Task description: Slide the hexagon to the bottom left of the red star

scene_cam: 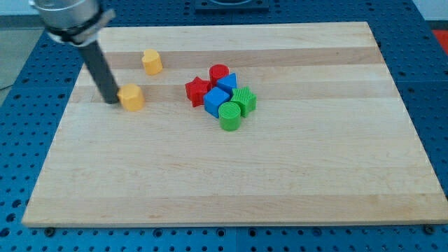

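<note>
A yellow hexagon lies on the wooden board's left part. My tip touches its left side. The red star lies to the right of it, at the left end of a cluster of blocks. A second yellow block sits above and a little right of the hexagon.
The cluster next to the red star holds a red cylinder, two blue blocks, a green cylinder and another green block. The wooden board lies on a blue perforated table.
</note>
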